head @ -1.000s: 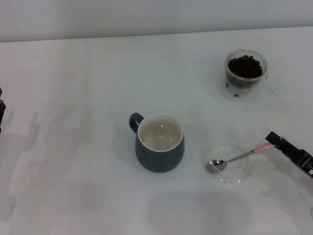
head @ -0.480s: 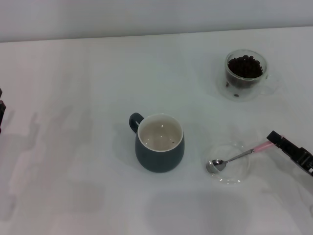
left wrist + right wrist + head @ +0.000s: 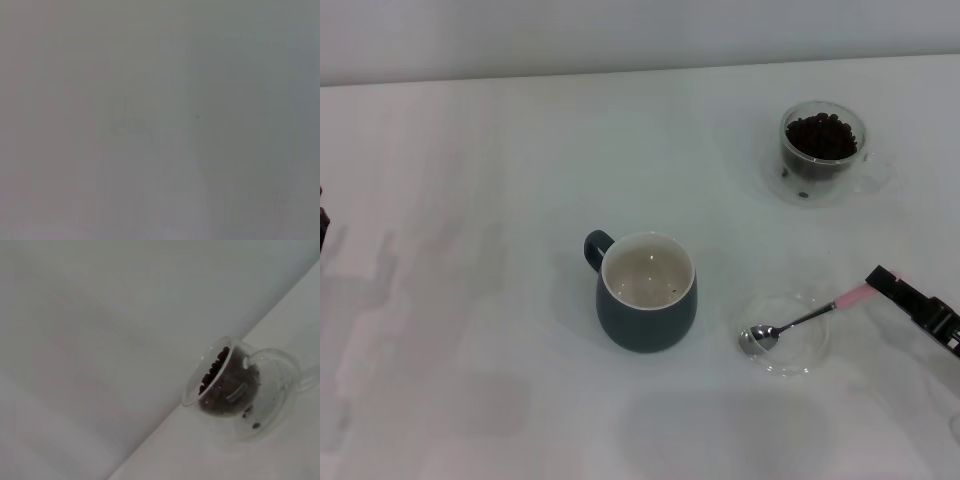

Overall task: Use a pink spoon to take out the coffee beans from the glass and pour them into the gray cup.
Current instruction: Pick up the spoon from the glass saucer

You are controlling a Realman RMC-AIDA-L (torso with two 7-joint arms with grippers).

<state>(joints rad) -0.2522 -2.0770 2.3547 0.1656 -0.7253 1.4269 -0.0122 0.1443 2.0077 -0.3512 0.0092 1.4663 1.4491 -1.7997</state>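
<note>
On my head camera, nearest me, the right claw [image 3: 880, 279] reaches in from the table's right edge, its tip touching the pink end of the pink spoon [image 3: 798, 322]; I cannot tell whether it is clamped on the handle or apart. The spoon lies tilted, its metal bowl resting in a shallow clear glass dish [image 3: 787, 335] and its handle raised out over the rim toward the claw. Just left of the dish stands the gray cup [image 3: 645, 292], upright, handle toward the far left, a dark speck or two on its cream inside. Farther back on the right of the white table [image 3: 480, 200] stands the glass [image 3: 823, 152], holding the heap of coffee beans [image 3: 821, 136]. Only a dark sliver of the left arm shows at the left edge.
</note>
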